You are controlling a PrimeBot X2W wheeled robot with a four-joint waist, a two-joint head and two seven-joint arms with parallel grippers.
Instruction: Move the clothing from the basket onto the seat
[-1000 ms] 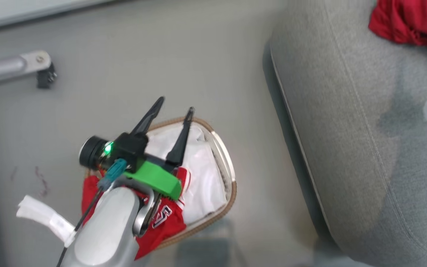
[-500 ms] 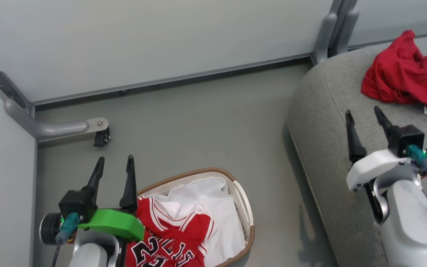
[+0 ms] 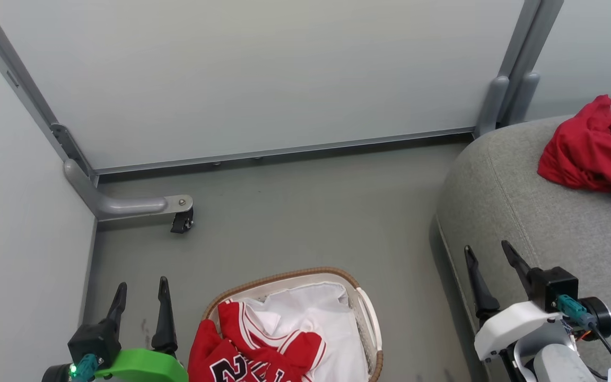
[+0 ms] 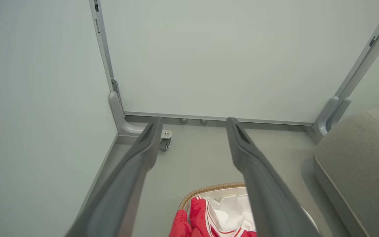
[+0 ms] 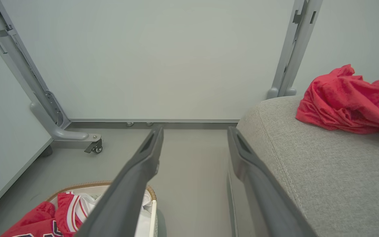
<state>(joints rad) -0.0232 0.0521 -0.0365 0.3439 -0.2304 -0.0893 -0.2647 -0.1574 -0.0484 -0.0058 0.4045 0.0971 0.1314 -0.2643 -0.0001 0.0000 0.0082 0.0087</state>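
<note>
Clothing (image 3: pixel 220 353) in the basket (image 3: pixel 284 275) needs a deep pinch from the left gripper (image 3: pixel 142 284), gaping empty like the right gripper (image 3: pixel 486 248).

The basket (image 3: pixel 361 302) stands on the floor (image 3: pixel 305 212) just right of the left gripper (image 3: pixel 142 281), between it and the right gripper (image 3: pixel 486 245). A jersey (image 3: pixel 252 350) lies in the basket on a white garment. The sofa (image 3: pixel 523 212) stretches ahead and to the right of the right gripper, and a crumpled garment (image 3: pixel 592 148) lies on it, well ahead. A caster (image 3: pixel 182 223) stands ahead of the left gripper, before the wall panel (image 3: pixel 284 79).
</note>
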